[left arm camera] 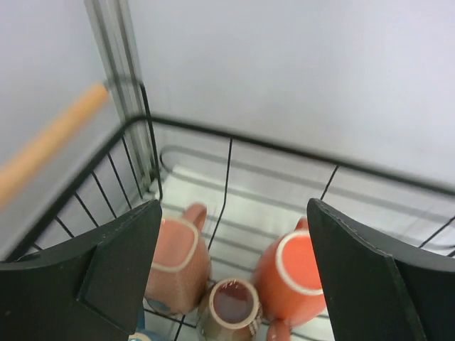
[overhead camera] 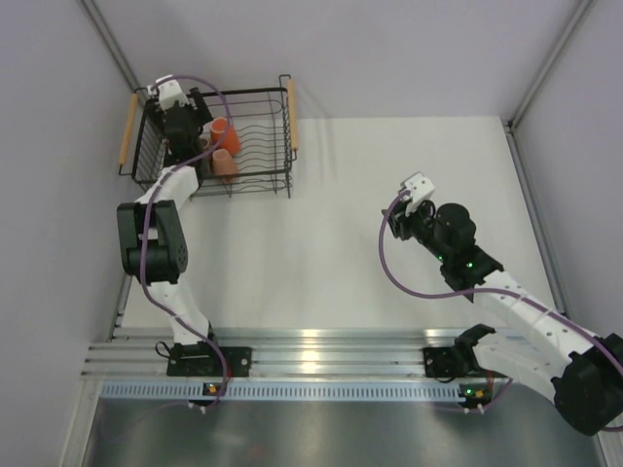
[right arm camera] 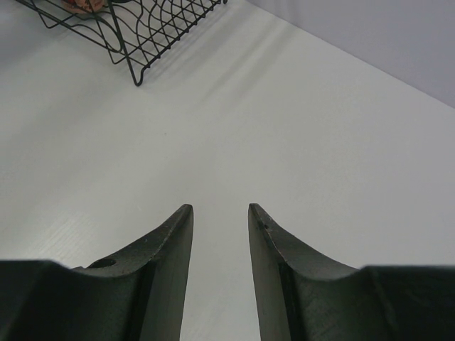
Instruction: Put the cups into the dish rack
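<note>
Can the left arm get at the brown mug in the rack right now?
Probably yes: the left end effector hangs open above the brown mug, nothing over it. The pink mug and orange mug crowd its sides, so finger room looks tight.

Nothing readable here, tbh. No lettering, logos, numbers or stickers legible on the cups (left arm camera: 288, 280) or the dish rack (overhead camera: 291, 115), from any view.

left gripper (left arm camera: 233, 213): jaws wide apart above the dish rack (left arm camera: 227, 153)
pink mug (left arm camera: 176, 263): 7 o'clock
brown mug (left arm camera: 231, 305): 6 o'clock, touching pink mug
orange mug (left arm camera: 291, 277): 5 o'clock
wooden handle (left arm camera: 50, 145): 10 o'clock
</note>
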